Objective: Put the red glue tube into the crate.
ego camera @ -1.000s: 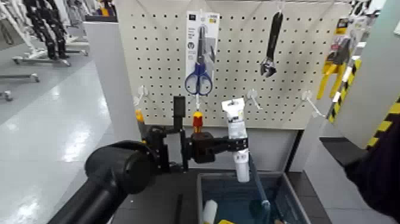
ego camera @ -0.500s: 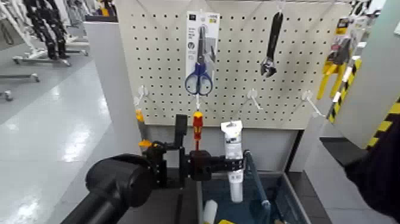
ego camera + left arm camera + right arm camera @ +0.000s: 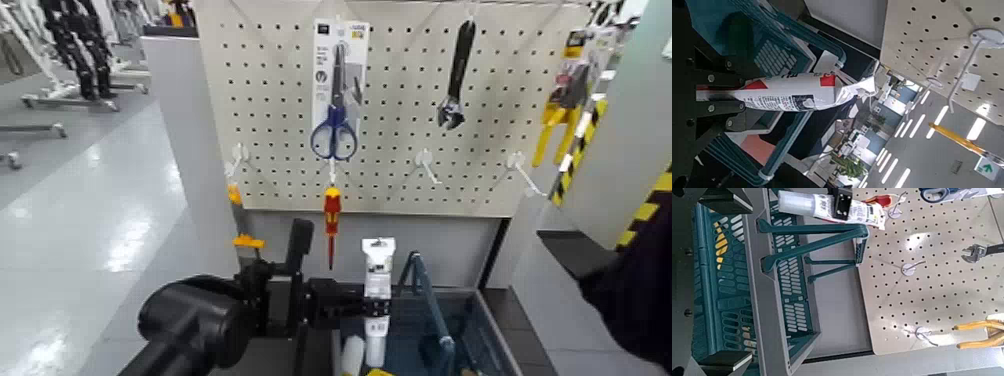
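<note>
My left gripper [image 3: 372,306] is shut on the red glue tube [image 3: 378,262], a white tube in a clear pack with a white header card. It holds the tube upright, with the lower end inside the near left part of the crate [image 3: 462,296]. The left wrist view shows the tube [image 3: 797,92] clamped in the gripper [image 3: 717,95] over the crate's slotted wall [image 3: 774,48]. The right wrist view shows the crate [image 3: 742,290], its swing handle [image 3: 813,244] and the held tube [image 3: 817,205]. My right gripper is out of view.
The pegboard behind holds blue scissors [image 3: 333,92], a black wrench [image 3: 456,80], a red-and-yellow screwdriver [image 3: 331,212], yellow pliers [image 3: 560,100] and bare hooks. A plain white cylinder [image 3: 352,356] lies in the crate. A dark sleeve-like shape [image 3: 640,290] is at the right.
My left gripper has come down and a little to the left with the tube, from above the crate's rim to partly inside it.
</note>
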Available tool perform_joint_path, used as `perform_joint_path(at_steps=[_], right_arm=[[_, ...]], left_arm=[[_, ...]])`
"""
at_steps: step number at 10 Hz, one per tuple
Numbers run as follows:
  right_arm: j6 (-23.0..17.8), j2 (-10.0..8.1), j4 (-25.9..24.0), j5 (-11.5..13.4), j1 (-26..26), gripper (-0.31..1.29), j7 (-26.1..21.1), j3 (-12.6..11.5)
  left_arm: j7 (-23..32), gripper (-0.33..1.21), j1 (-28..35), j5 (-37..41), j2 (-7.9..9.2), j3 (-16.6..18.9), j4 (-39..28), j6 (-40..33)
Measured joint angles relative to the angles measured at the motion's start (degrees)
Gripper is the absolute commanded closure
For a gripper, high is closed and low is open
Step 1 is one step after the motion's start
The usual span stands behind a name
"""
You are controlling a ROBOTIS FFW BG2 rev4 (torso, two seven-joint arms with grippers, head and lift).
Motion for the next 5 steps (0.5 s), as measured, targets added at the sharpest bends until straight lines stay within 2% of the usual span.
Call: perform_joint_path(at_steps=[4,5], right_arm=[[-0.1,0.0,0.1,0.0,0.0,0.02,0.0,0.0],[-0.1,0.0,0.1,0.0,0.0,0.02,0.0,0.0]], left_arm=[[-0.5,1.15,-0.4,-5.1,-0.77,-0.6,3.2,-1.7],[-0.6,1.06,-0.6,-5.5,-0.85,-0.8,3.6,-1.7]])
